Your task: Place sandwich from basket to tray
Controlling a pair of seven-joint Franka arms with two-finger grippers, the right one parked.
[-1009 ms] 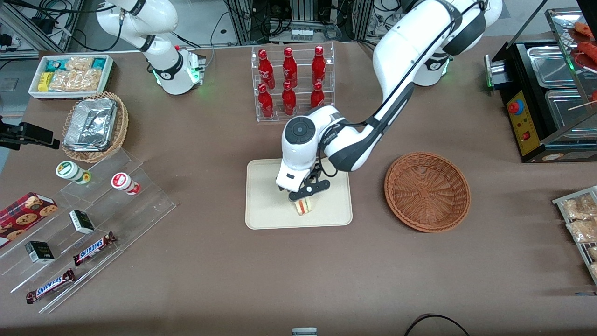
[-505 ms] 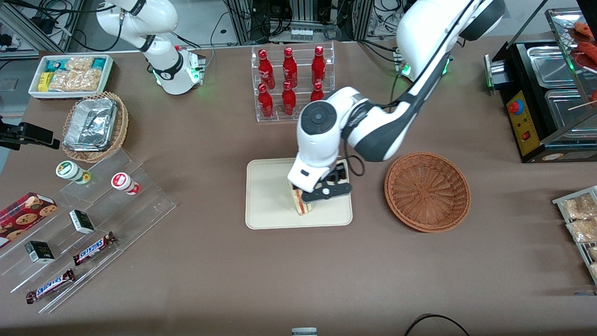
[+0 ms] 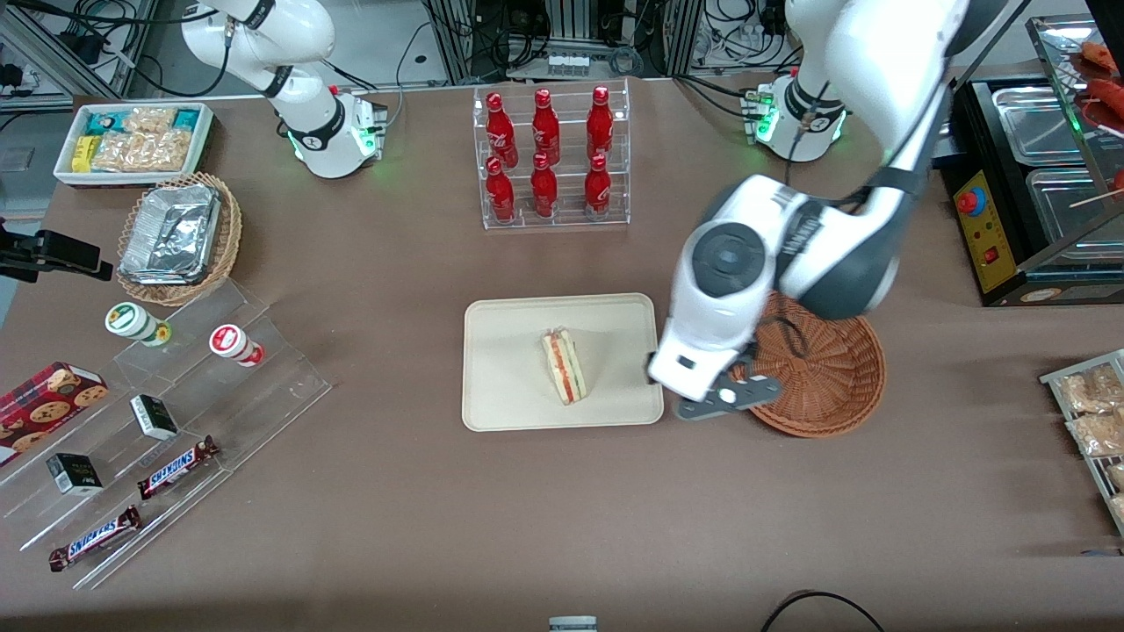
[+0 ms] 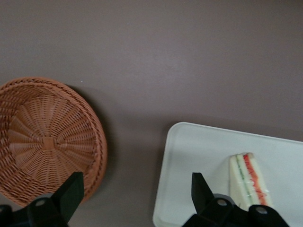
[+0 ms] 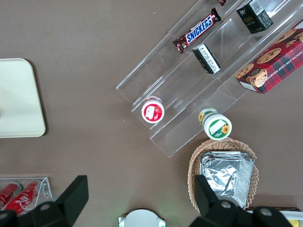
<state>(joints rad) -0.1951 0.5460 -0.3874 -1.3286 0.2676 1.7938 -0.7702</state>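
— Where is the claw [image 3: 722, 397] sitting?

— In the front view it is hanging right of centre in the frame, above the strip of table [image 3: 544, 509] between the tray [image 3: 500, 386] and the basket [image 3: 825, 386], overlapping the basket's rim. In the wrist view its two dark fingers [image 4: 71, 191] are standing spread well apart with nothing between them.

— And the sandwich [image 3: 563, 366]?

— It is lying on the tray, near the frame's middle, with its red and green layers facing up. It is sitting clear of the claw. The wrist view is showing the sandwich [image 4: 249, 180] on the tray [image 4: 199, 161] too, just above one finger.

— What about the basket?

— The wrist view is showing the basket [image 4: 47, 142] with its rim and woven bottom visible.

— Anything farther out?

— A rack of red bottles [image 3: 549, 158] is standing at upper centre, farther from the camera than the tray. A foil-lined wicker basket [image 3: 178, 237] is sitting at upper left, toward the parked arm's end.
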